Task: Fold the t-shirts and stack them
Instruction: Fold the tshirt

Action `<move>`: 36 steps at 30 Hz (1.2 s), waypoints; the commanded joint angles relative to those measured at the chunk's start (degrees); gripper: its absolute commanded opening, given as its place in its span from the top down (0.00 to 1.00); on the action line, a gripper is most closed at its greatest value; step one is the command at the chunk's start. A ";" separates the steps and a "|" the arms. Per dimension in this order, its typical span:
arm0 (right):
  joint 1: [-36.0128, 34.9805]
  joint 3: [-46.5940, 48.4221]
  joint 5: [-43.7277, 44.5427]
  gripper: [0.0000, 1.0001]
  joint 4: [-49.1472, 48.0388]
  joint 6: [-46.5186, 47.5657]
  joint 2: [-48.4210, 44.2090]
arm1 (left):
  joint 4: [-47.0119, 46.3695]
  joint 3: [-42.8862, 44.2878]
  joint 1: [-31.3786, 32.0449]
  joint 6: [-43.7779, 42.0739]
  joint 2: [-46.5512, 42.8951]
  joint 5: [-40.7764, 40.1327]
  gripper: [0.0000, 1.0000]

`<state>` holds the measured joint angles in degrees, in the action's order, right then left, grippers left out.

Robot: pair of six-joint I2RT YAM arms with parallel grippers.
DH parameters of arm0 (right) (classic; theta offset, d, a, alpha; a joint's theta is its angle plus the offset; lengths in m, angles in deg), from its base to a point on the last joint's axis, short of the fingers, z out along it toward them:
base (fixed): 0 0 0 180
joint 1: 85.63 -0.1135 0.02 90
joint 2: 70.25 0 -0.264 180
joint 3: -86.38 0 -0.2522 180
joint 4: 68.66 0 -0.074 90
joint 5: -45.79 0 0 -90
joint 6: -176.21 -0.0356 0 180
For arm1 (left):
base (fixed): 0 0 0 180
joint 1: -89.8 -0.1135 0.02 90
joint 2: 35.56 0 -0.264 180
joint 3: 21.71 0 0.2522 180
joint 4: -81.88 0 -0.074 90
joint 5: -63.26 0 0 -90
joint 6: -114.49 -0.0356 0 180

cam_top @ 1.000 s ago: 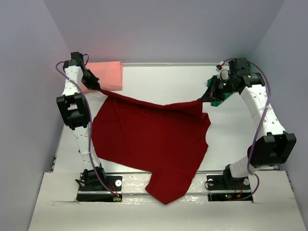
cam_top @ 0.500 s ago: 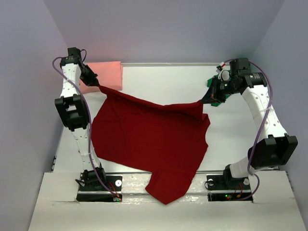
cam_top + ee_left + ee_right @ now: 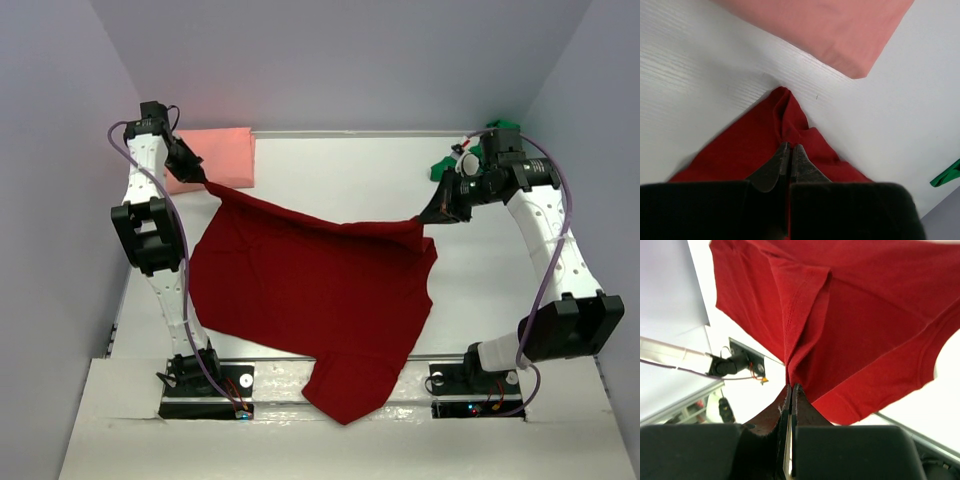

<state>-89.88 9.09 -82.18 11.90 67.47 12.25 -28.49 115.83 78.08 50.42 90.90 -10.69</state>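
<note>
My end effector [image 3: 791, 148] is pinched tight on a bunched peak of the red t-shirt [image 3: 757, 145], its two fingers pressed together with cloth between them. The red cloth spreads toward me and out to both sides over the white desk [image 3: 695, 75]. Just beyond the peak, not touching it, lies the folded pink t-shirt [image 3: 835, 22]. A corner of green cloth [image 3: 947, 175] shows at the right edge

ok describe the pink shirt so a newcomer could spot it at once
On the white table, look to the far left corner. The salmon pink t-shirt lies there as a neat folded block, unlike the dark red t-shirt spread out nearby.
</note>
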 commanded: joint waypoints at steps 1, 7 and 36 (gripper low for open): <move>-0.49 -3.77 -2.54 1.00 0.96 0.90 -2.34 | 0.02 -2.14 0.04 -1.32 -4.90 0.03 1.00; -0.49 -9.75 -2.98 1.00 0.69 1.96 -2.96 | -0.33 -5.66 0.04 -1.85 -5.16 -0.06 1.00; -1.02 -28.93 -2.55 0.48 -1.33 5.56 1.52 | -1.30 -19.55 -0.67 -5.02 -8.94 -5.15 0.82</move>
<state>-90.31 -20.88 -84.41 11.49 72.03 13.71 -30.24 96.10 78.05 46.72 87.29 -15.25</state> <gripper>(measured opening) 0.321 0.134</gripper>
